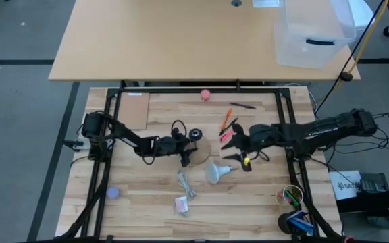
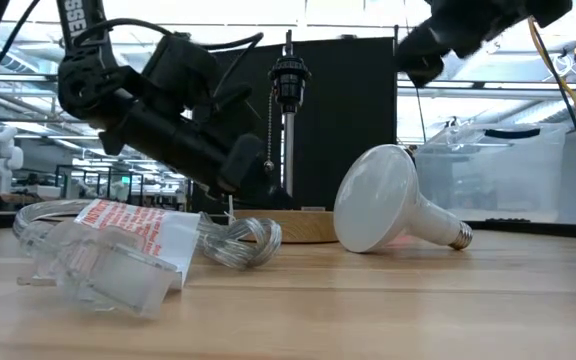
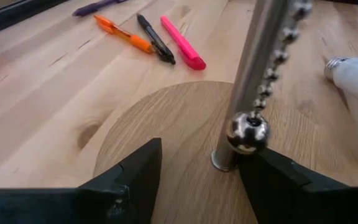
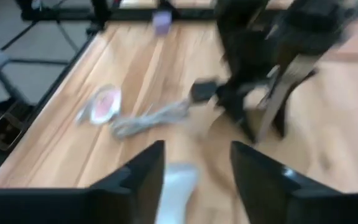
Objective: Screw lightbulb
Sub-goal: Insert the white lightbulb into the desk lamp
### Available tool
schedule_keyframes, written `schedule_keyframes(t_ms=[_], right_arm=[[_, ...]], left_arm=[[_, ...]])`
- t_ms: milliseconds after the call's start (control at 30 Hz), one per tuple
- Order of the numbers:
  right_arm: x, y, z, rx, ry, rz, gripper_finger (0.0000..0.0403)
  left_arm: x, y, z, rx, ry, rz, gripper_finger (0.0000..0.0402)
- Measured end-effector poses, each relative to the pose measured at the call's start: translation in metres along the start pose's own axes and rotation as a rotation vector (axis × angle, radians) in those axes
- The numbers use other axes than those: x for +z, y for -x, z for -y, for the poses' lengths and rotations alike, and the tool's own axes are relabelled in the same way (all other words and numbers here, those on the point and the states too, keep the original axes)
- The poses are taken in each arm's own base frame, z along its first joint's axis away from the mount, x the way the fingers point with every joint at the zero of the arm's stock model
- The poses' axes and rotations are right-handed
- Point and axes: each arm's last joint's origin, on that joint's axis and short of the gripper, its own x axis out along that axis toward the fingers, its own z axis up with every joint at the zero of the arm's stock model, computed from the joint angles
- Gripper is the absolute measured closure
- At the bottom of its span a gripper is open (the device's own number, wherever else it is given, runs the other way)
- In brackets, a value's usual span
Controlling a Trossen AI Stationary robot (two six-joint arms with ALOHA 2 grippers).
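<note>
Wooden planks form the tabletop, framed by a black rail along its sides. Near the middle stands a round wooden disc with a thin metal post and a hanging bead chain. The left gripper sits low at the disc, its two dark fingers spread apart on either side of the post's foot, clamping nothing. The lightbulb lies on its side on the bare wood just beside the disc, globe toward the left arm's side, screw base pointing toward the right arm. The right gripper hovers well above the bulb, jaws parted and empty. A clear plastic wrapper and a coiled clear cord lie toward the front edge, with open wood around them. Pens and a pink marker lie behind the disc. A small pink ball rests at the far rail.
</note>
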Motion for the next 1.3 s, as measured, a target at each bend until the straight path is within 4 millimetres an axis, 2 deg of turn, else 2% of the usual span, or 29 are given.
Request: schedule_keyframes(t_ms=[167, 267, 533, 800, 1100, 1300], right_arm=[[-0.015, -0.018, -0.004, 0.008, -0.089, -0.125, 0.0136], [-0.024, -0.027, -0.003, 0.000, -0.103, -0.211, 0.0118], [-0.047, -0.061, 0.000, -0.069, 0.020, -0.422, 0.0125], [-0.057, -0.082, -0.001, 0.005, 0.041, -0.587, 0.0126], [-0.053, -0.088, -0.007, 0.058, 0.071, -0.541, 0.0126], [-0.064, -0.100, -0.013, 0.074, 0.106, -0.567, 0.0126]], left_arm=[[0.001, -0.002, -0.007, 0.021, 0.008, 0.000, 0.0191], [0.001, -0.002, -0.009, 0.011, 0.011, -0.003, 0.0191], [0.001, -0.002, -0.010, 0.010, 0.012, -0.002, 0.0191], [0.002, -0.002, -0.010, 0.010, 0.016, -0.002, 0.0191], [0.001, -0.002, -0.010, -0.001, 0.022, -0.004, 0.0191], [0.002, -0.003, -0.010, -0.004, 0.022, -0.003, 0.0191]])
